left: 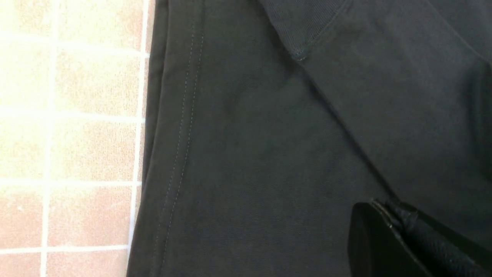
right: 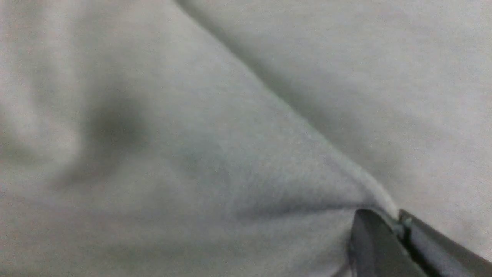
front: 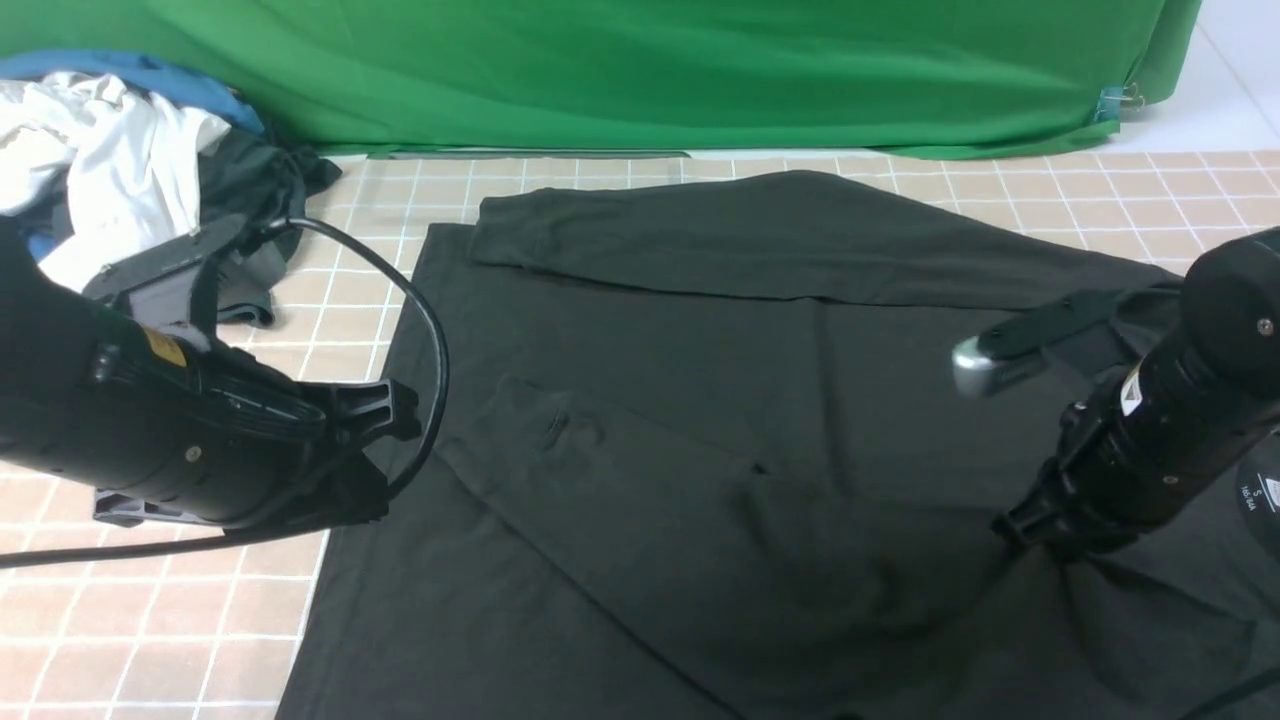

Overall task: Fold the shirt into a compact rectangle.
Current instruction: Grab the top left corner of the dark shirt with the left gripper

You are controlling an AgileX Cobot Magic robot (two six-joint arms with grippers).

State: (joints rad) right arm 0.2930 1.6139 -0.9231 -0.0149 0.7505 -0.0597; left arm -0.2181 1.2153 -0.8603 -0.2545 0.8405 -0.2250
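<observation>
At the near right of the table point(front: 150, 640), the right gripper point(front: 1012, 528) is down on the shirt point(front: 700, 380). Its jaws are pressed together on a raised ridge of black cloth, and the right wrist view shows that ridge running straight into the closed tips. Just to its right lies the neck label point(front: 1258, 493), so this looks like the collar end, and nearly all of the shirt stretches away to the left of the claw.

The long axis therefore runs left to right, collar right and stitched hem point(left: 180, 134) left. My judgement is that the next fold has to travel leftward along that axis, or the pinched cloth will only bunch up.

Farther in, one sleeve point(front: 620, 470) lies slantwise over the body. At the left edge the left gripper point(front: 385, 420) hangs over the hem with its jaws together on nothing, apparently clear of the cloth. It is the nearer arm for pinning that end.

Farther still, the second sleeve point(front: 700, 240) lies along the far side. A pile of clothes point(front: 110, 150) sits apart at far left.
</observation>
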